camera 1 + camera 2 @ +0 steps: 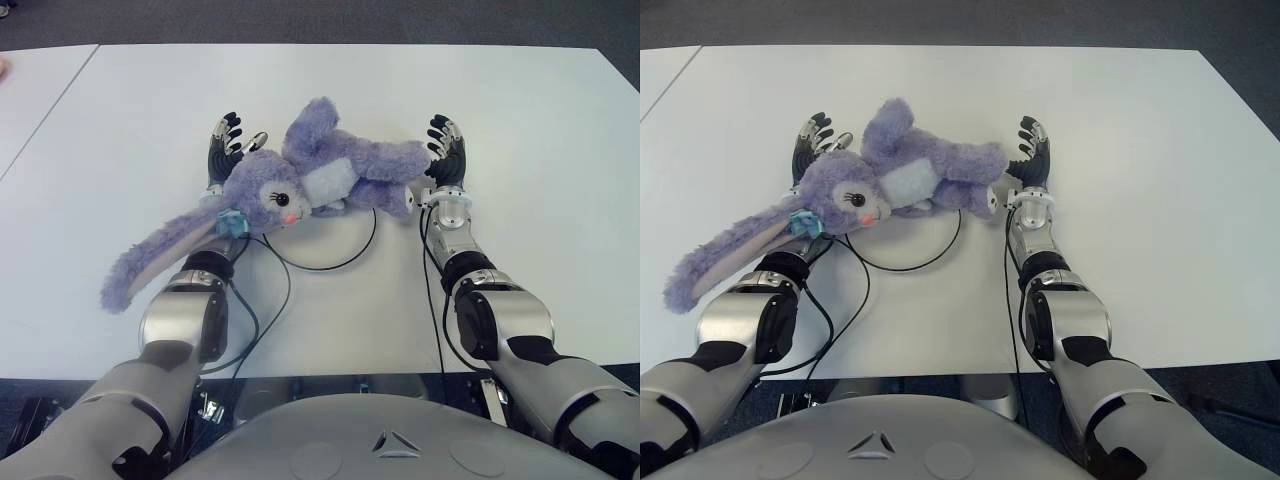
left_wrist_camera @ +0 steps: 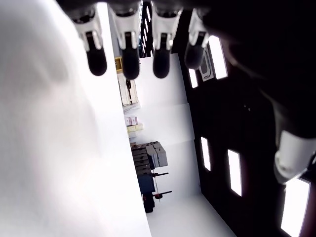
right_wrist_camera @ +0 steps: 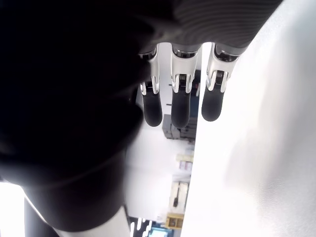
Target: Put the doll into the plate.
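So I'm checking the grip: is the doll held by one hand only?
No, the left hand and right hand flank the doll from both sides, fingers extended.

Purple doll (image 1: 300,185) (white belly), white table (image 1: 540,140)

Left hand (image 1: 228,150), right hand (image 1: 446,150): forward, fingers extended, facing inward.

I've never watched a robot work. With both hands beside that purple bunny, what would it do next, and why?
Probably lift both away. The doll already lies over the plate, and the left robot hand and right robot hand flank it with fingers straight, gripping nothing.
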